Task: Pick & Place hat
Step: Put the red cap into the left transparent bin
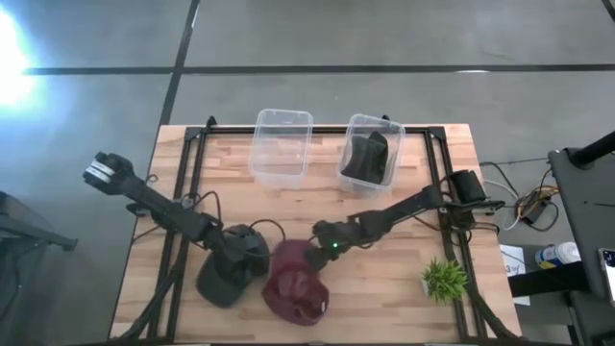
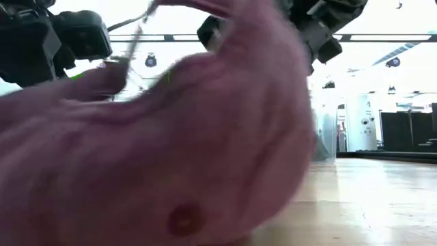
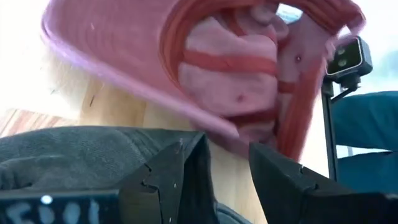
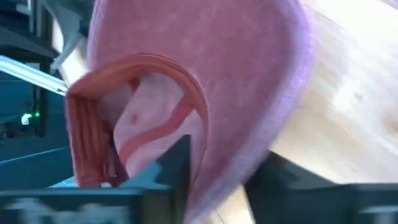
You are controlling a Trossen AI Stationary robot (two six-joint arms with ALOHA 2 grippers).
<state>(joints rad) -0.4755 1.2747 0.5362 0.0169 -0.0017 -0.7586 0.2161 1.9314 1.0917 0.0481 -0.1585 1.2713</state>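
Note:
A maroon cap (image 1: pixel 296 285) lies near the table's near edge and fills the low view (image 2: pixel 171 150). My right gripper (image 1: pixel 320 253) (image 4: pixel 230 171) is at the cap's far right side, closing on it. A dark grey hat (image 1: pixel 227 277) (image 3: pixel 62 155) lies flat on the wood to the left of the cap. My left gripper (image 1: pixel 248 254) (image 3: pixel 216 149) sits at this hat's far right edge, its fingers part open. Another dark hat (image 1: pixel 368 157) rests inside the right clear bin. My right gripper is closing on the maroon cap's rim (image 4: pixel 214 155), where the brim meets the crown. One finger (image 4: pixel 180 168) is inside the hollow crown and the other is outside, under the brim. It comes slanting down from the table's right. The cap stands tilted, its lower part on the table. My left gripper has the grey hat's edge (image 3: pixel 200 180) between its fingers as dark cloth beside one finger (image 3: pixel 174 171). A narrow gap of bare wood shows between the fingertips. It comes slanting down from the far left. The hat lies on the table.
Two clear plastic bins stand at the far edge: the left bin (image 1: pixel 282 144) holds nothing visible, and the right bin (image 1: pixel 384 130) holds the dark hat. A small green plant (image 1: pixel 444 279) stands near the right edge. Black frame rails (image 1: pixel 192 183) and cables run along both sides.

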